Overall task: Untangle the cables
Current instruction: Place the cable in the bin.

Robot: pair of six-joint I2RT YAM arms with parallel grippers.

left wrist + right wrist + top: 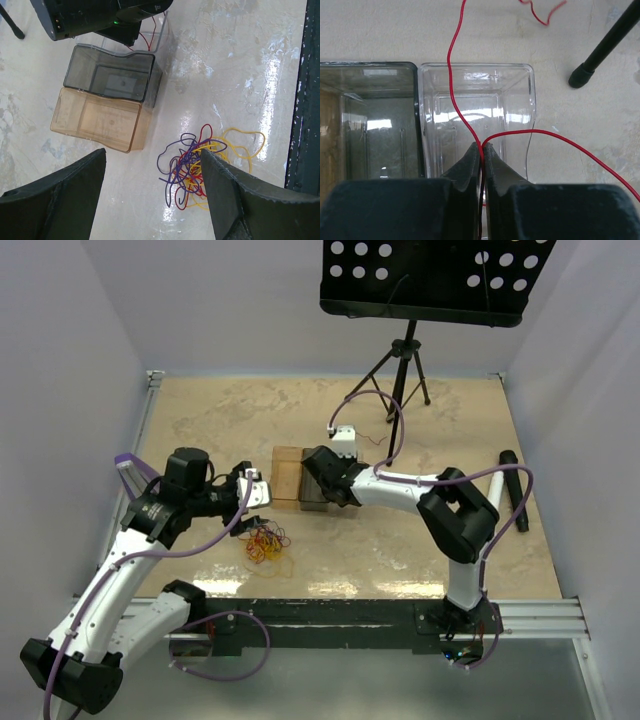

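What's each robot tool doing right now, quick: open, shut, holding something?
Left tool: open, holding nothing, near the tangled cables.
Right tool: closed on a red cable.

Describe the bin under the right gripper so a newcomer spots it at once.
On the table, an amber bin, a smoky grey bin and a clear bin stand in a row. Pick the clear end one, under the right gripper pinching a red wire. The others are tinted; it alone is colourless.

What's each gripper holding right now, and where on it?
Right gripper pinches a red cable mid-length, not at an end. Left gripper is open, holding nothing.
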